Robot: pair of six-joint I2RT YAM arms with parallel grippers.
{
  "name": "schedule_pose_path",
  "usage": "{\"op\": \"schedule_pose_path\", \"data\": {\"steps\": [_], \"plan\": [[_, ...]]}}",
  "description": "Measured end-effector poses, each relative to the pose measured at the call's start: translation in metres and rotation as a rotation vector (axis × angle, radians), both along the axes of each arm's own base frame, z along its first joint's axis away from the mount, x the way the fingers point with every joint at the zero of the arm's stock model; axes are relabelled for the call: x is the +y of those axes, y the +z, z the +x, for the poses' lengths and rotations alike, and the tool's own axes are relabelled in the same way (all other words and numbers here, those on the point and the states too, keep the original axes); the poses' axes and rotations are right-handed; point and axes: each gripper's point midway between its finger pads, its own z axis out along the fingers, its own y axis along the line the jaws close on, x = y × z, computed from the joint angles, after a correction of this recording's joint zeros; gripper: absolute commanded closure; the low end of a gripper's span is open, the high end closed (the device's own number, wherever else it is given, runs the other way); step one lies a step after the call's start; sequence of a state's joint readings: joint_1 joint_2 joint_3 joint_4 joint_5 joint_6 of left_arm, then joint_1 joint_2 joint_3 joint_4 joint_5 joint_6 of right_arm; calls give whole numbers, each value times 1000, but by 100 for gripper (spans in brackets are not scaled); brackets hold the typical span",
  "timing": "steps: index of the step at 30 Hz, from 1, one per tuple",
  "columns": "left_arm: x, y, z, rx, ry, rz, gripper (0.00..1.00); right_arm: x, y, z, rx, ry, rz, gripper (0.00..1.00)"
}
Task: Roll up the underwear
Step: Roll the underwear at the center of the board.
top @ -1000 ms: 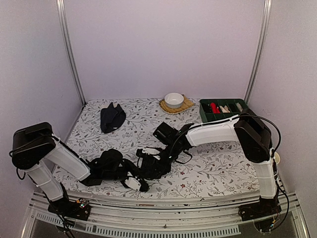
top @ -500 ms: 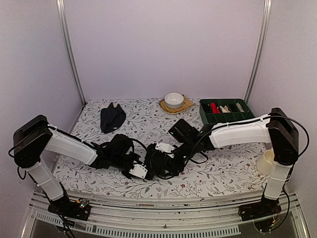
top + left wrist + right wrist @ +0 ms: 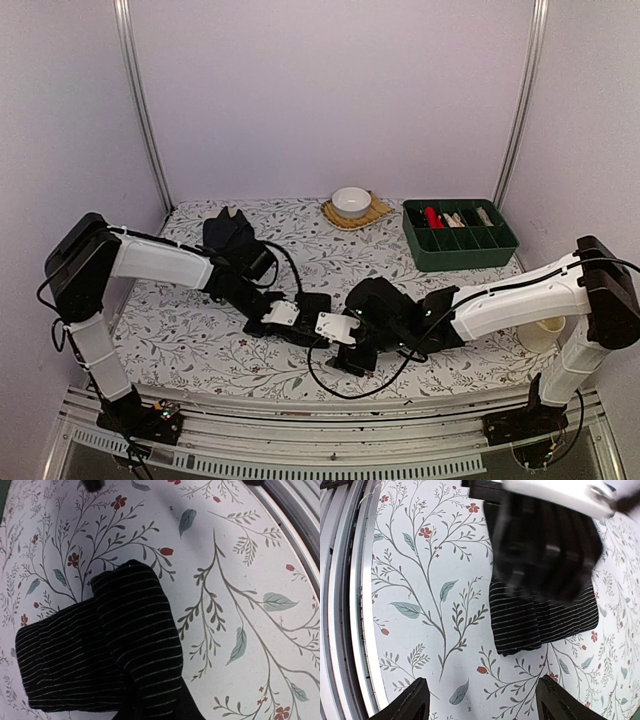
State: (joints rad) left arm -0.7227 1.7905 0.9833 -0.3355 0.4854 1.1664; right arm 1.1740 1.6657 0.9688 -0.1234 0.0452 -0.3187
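Lying folded, the underwear (image 3: 540, 615) sits beyond the right tool (image 3: 482, 692).

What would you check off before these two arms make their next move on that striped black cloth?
1. Right gripper open and empty: ok; jaws spread wide, with the cloth lying beyond them.
2. Left gripper holding the striped underwear: ok; its jaws are closed on the cloth.
3. The striped underwear rolled: not ok; it lies folded in flat layers.
4. Second underwear rolled: not ok; it lies loose at the far left.
5. White bowl and green tray out of the way: ok; both stand at the far edge, apart from the arms.
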Motion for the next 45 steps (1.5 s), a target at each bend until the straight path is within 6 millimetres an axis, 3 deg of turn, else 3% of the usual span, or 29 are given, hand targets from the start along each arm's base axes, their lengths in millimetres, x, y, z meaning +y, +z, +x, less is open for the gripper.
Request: {"op": "schedule_pose_path", "data": {"steps": [7,13,22,33,45], "plan": [[-14,16,14,214,29,-21,95,13,-11,4,-148,27,-69,25],[-11,17,5,326,56,-12,95,18,-20,18,-225,21,-120,25],[-12,-3,2,456,110,45,94,28,-26,33,-310,22,-164,26],[-11,-4,1,496,151,55,93,41,-40,23,-320,90,-198,38],[-12,-5,0,529,163,68,92,48,-51,40,-380,42,-252,43]]}}
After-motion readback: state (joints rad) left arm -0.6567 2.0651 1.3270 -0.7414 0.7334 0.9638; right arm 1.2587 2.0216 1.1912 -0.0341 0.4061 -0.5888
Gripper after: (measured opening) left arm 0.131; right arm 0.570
